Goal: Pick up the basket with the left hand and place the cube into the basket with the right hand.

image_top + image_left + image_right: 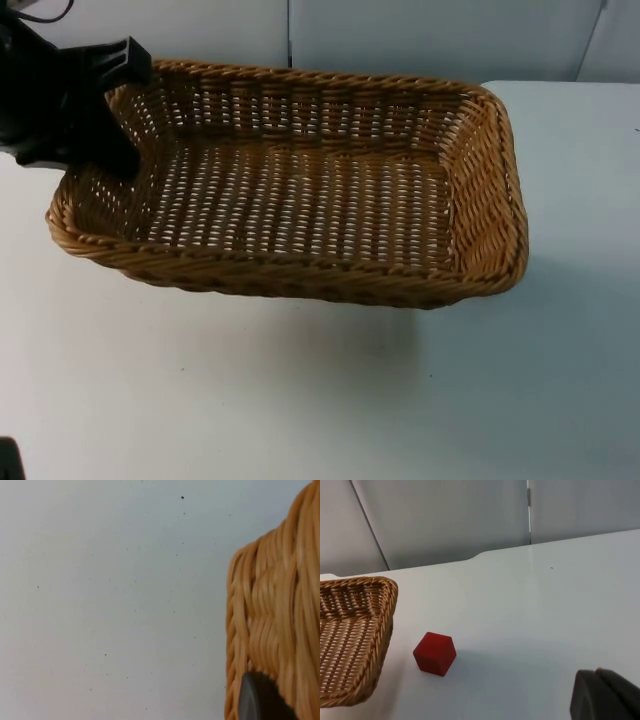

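The left gripper (105,110) is clamped on the raised wicker basket (300,200) at its rim, while the red cube (434,653) sits on the table ahead of the right gripper (607,697) — whose finger state I cannot tell — just beside the basket's corner.

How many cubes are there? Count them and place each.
1. The red cube sits on the white table, just beside the basket and outside it. The basket hides part of the table in the top view, so more could lie beneath.
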`<state>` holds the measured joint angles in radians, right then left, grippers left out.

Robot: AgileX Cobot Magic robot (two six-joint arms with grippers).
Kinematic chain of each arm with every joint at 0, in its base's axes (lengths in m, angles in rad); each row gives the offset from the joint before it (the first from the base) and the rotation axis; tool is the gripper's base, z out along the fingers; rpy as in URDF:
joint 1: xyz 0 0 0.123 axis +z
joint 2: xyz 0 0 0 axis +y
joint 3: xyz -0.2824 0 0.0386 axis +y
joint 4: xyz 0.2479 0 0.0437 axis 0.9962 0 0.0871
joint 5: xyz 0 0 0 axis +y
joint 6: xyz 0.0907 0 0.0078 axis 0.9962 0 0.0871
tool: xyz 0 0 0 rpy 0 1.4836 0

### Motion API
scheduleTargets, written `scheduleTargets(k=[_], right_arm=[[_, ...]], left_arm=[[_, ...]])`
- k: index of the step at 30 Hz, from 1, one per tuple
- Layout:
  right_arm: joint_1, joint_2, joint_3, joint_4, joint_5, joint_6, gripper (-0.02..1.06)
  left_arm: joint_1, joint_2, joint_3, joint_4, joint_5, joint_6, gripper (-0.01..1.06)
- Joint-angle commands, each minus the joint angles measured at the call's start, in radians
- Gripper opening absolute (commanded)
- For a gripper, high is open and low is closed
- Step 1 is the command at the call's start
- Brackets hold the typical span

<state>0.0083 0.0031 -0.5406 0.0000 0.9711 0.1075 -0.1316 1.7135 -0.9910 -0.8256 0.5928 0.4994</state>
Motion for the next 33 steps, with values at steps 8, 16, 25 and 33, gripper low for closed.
scheduleTargets(k=[8, 16, 25, 33], right_arm=[[-0.008, -0.003, 0.004, 0.007, -0.014, -0.003, 0.00], [-0.008, -0.003, 0.004, 0.007, -0.014, -0.003, 0.00], [-0.008, -0.003, 0.021, -0.021, -0.297, -0.003, 0.00], [-0.008, 0.186, 0.072, -0.055, -0.564, -0.007, 0.00]], left_arm=[[-0.002, -0.016, -0.012, -0.026, 0.006, -0.010, 0.00], [-0.002, -0.016, -0.012, -0.026, 0.006, -0.010, 0.00], [-0.002, -0.016, -0.012, -0.026, 0.001, -0.010, 0.00], [-0.002, -0.016, -0.012, -0.026, -0.002, -0.010, 0.00]])
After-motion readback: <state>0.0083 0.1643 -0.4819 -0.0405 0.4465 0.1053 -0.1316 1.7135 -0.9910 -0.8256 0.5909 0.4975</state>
